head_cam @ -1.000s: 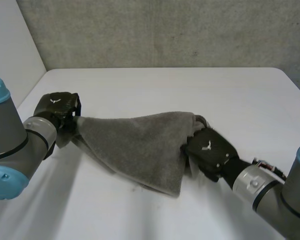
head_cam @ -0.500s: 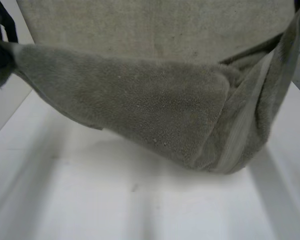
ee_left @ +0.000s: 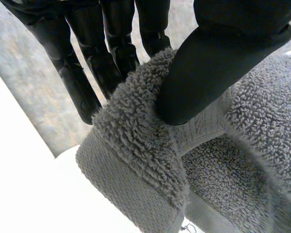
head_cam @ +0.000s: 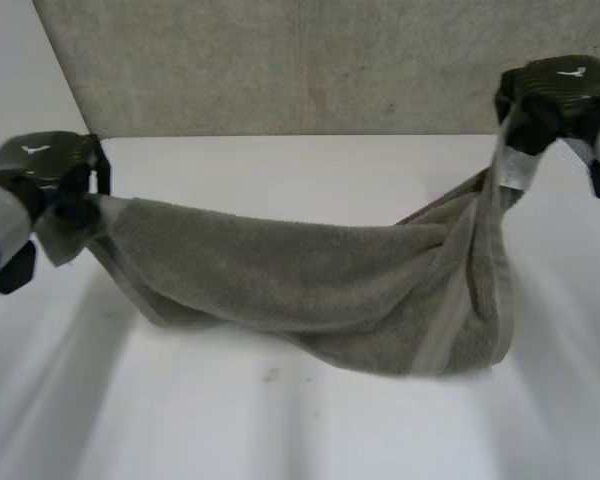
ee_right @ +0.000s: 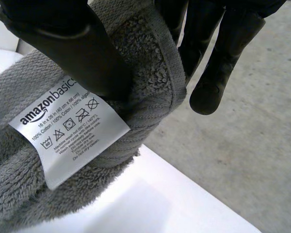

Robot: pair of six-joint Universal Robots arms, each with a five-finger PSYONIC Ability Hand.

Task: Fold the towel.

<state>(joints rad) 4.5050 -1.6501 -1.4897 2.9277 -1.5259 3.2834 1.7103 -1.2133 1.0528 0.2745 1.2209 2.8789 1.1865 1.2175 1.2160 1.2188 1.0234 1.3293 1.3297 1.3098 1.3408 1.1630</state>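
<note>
Grey towel (head_cam: 310, 290) slung 9 to 3 o'clock above the counter (head_cam: 280, 430): left hand (head_cam: 45, 170) pinches one end, right hand (head_cam: 555, 95) the labelled end, higher; its sagging middle seems to touch down.

Towel (head_cam: 310, 285) between left robot hand (head_cam: 42, 172) and right robot hand (head_cam: 558, 92), over table (head_cam: 280, 430)

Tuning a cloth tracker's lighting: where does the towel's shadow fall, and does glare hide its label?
Head view: the towel, held between left hand and right hand, throws a soft shadow on the table under its sag. Right wrist view: the care label is evenly lit, no glare, print readable.
</note>
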